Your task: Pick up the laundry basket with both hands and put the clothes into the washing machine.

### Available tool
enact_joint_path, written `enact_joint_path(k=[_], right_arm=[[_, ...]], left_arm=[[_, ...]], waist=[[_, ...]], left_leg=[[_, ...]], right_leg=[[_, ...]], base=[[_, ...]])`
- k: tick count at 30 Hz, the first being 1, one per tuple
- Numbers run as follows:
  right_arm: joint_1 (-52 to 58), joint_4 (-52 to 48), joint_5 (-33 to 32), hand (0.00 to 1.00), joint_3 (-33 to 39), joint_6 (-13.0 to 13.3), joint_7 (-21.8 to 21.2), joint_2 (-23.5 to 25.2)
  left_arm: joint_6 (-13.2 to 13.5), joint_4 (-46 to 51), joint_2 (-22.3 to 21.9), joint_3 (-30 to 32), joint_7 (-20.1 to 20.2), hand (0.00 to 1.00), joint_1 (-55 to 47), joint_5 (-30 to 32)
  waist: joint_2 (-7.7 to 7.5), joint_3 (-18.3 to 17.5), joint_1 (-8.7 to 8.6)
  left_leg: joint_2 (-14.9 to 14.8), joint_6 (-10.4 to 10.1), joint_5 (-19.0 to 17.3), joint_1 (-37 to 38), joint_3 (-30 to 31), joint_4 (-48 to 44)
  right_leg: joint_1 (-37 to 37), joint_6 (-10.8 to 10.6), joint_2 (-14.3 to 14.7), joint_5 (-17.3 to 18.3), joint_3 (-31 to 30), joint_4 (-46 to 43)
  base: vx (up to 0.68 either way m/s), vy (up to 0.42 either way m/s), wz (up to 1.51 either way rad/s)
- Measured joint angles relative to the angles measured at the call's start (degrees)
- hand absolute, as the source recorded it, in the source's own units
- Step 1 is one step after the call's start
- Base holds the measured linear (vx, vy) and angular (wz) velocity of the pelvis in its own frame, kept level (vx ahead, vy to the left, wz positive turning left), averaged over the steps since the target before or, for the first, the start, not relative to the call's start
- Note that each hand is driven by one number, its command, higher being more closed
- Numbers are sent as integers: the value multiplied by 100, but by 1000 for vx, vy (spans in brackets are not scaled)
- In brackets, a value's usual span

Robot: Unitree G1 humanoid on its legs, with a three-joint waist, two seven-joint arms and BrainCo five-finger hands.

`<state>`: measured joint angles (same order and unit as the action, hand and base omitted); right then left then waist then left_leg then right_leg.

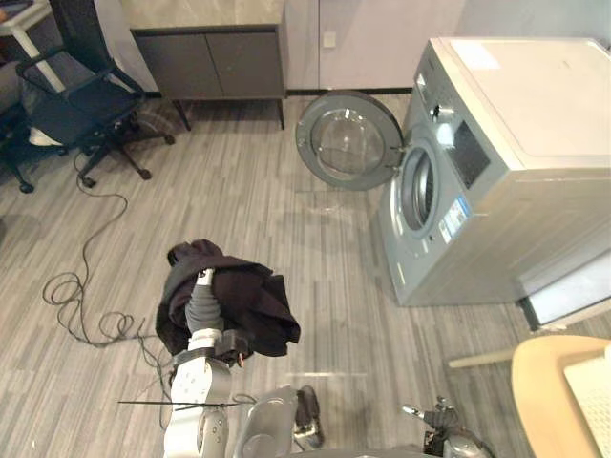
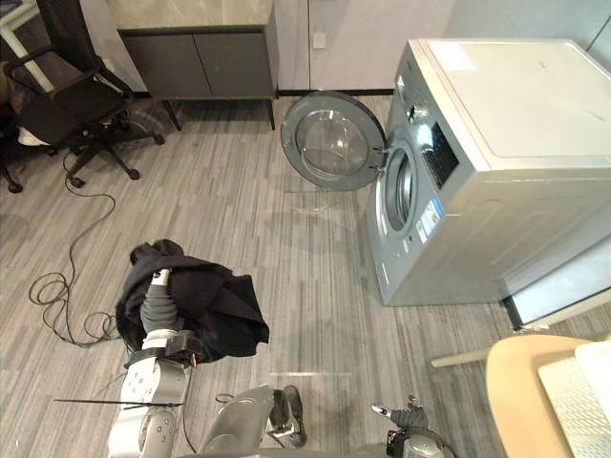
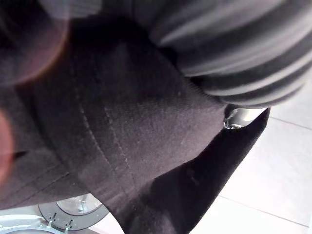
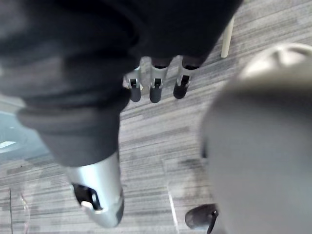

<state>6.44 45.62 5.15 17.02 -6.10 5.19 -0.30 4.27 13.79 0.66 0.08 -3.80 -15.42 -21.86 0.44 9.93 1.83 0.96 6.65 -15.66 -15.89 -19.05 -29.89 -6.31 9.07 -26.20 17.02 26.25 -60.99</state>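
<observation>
A dark garment (image 1: 250,303) hangs bunched over the raised left hand (image 1: 200,305), above the grey floor (image 1: 286,219) and well apart from the washing machine (image 1: 506,162). Its round door (image 1: 348,140) stands swung open. The cloth hides that hand's fingers - I cannot tell how they sit. The right hand (image 4: 156,80) is low, fingers straight and apart, holding nothing.

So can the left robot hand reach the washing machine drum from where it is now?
Probably not yet: the door hangs open and nothing stands between, but the drum sits well beyond the left robot hand.
</observation>
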Motion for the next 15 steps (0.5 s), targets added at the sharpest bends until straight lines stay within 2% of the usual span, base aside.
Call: enact_joint_path(k=[1,2,3,4,5,6,7,8,9,11,12,13,14,15], right_arm=[[-44,23,6,0,-25,11,1,21],[-130,27,6,0,-140,28,-6,-22],[-195,3,1,0,-235,77,-17,-12],[-184,-25,1,0,-243,105,-15,29],[-225,-66,3,0,-232,131,-21,-26],[-267,-56,3,0,-232,106,-15,-61],[-243,-19,4,0,-236,123,-13,-68],[-225,-15,-24,0,-231,128,-20,-44],[-226,-109,-47,0,-215,123,-26,16],[-207,-149,-19,0,-224,122,-41,6],[-148,-155,-6,0,-211,119,-43,44],[-103,-167,-7,0,-170,120,-41,70],[-34,-296,-9,0,-119,123,-36,65],[122,-545,4,0,-155,115,-39,-4]], left_arm=[[0,-4,51,-13,-1,100,-4,2],[2,-71,79,-27,-2,100,-19,2],[13,-117,158,-40,1,100,-18,1],[46,-80,221,-80,2,100,30,0],[90,-152,269,-182,12,100,200,-2],[86,-220,277,-185,9,100,263,-2],[77,-345,272,-198,5,100,347,-2],[57,-379,270,-213,2,100,387,-1],[52,-452,280,-252,2,100,483,4],[15,-544,260,-364,10,100,670,18],[12,-545,262,-443,19,100,723,28],[6,-549,244,-461,25,100,737,29],[2,-545,105,-459,25,100,725,29],[1,-499,-52,-415,31,100,630,15]], waist=[[7,22,-23],[89,62,-111],[-65,50,-183],[-44,52,-263],[30,100,-320],[-82,90,-332],[5,105,-357],[-40,75,-382],[-36,67,-430],[-21,64,-490],[-29,60,-462],[-44,64,-466],[84,137,-517],[345,148,-486]], left_leg=[[51,-7,4,159,-27,213],[129,-104,39,560,-171,856],[57,-390,-127,825,-424,1029],[-89,-19,-115,783,-331,755],[-173,-254,115,1027,-391,1005],[-73,-261,114,1222,-504,1277],[-18,-243,106,1341,-586,1436],[18,-216,119,1406,-627,1522],[75,-216,119,1493,-668,1630],[111,-354,22,1684,-718,1671],[38,-515,-79,1727,-749,1344],[-64,-598,-157,1643,-783,839],[-551,-568,-190,1366,-887,-609],[-1261,-171,165,1112,-1067,-2169]], right_leg=[[-223,-178,118,16,-157,-162],[-555,-369,424,88,-223,-88],[-820,-482,654,116,-56,486],[-948,-512,671,102,152,668],[-1094,-612,676,80,570,1208],[-1112,-693,759,-1,827,1945],[-1220,-755,971,-160,1196,2712],[-1283,-756,1101,-278,1264,3038],[-1374,-692,1331,-501,1313,3497],[-1335,-503,1654,-655,1301,3753],[-1121,-399,1920,-680,1318,3984],[-912,-264,2050,-737,1337,4180],[-471,133,2315,-995,1289,4539],[-11,76,2613,-940,1194,4688]], base=[[271,290,-2],[340,241,-7],[392,174,-1],[406,-96,9],[376,-145,-3],[386,-90,-23],[295,55,-36],[299,87,-25],[339,72,-5],[387,37,3],[364,-7,7],[444,-9,20],[426,12,11],[425,58,-14]])
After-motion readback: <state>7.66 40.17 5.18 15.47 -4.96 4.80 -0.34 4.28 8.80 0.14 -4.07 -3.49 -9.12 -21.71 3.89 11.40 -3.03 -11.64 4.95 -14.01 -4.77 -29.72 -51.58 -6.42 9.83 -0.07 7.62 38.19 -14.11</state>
